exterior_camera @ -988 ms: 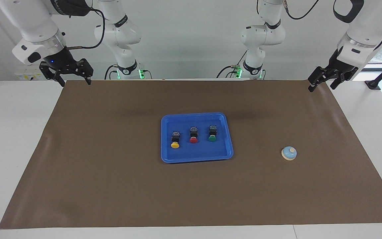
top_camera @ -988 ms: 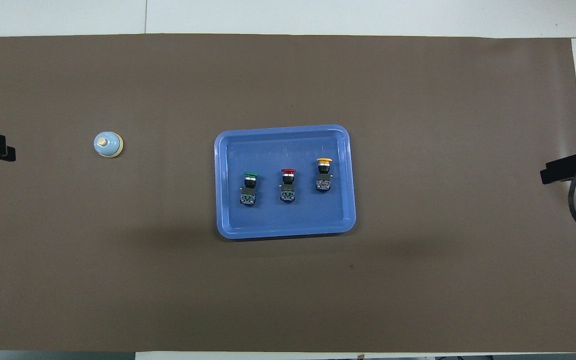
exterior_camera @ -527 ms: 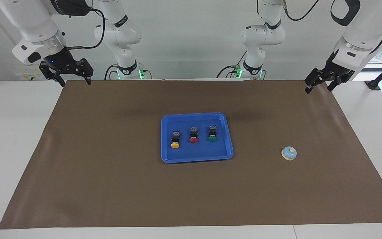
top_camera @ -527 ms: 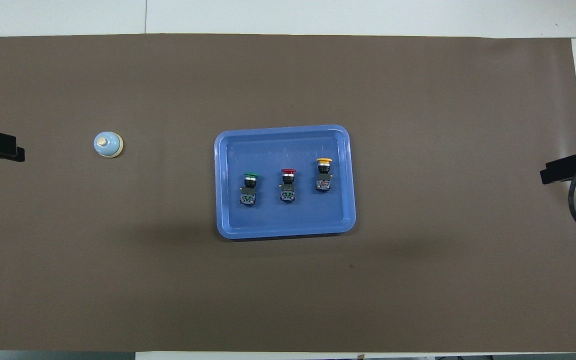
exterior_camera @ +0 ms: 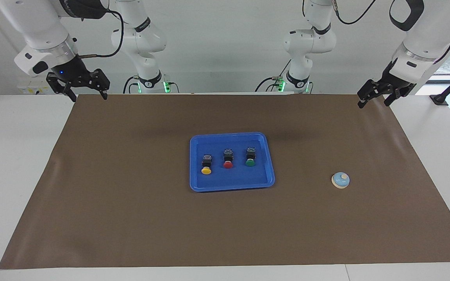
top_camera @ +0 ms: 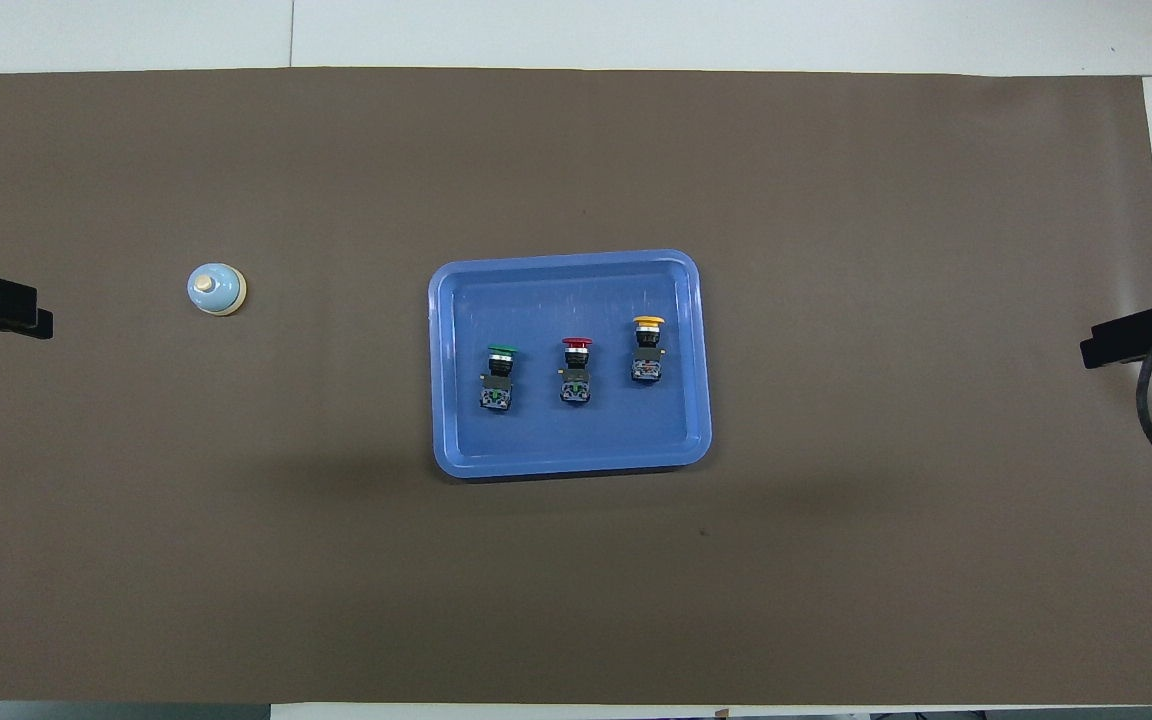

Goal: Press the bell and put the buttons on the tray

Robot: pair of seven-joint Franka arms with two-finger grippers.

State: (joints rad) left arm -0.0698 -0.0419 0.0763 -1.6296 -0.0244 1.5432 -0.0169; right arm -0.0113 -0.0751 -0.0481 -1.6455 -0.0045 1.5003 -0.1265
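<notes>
- Sitting in the middle of the frame, the tray [exterior_camera: 264, 138] already carries all three buttons [exterior_camera: 228, 158] in a row, caps tipped over.
- The bell [exterior_camera: 340, 180], at right centre of the facing view, looks light, hard and smooth; best pressed straight down on its white knob.
- Left gripper [exterior_camera: 373, 97], upper right, hangs open and empty.
- Right gripper [exterior_camera: 88, 93], upper left, waits open, holding nothing.

A robotics lab: four white arms [exterior_camera: 143, 43] mounted at a brown-matted table [exterior_camera: 131, 218].
</notes>
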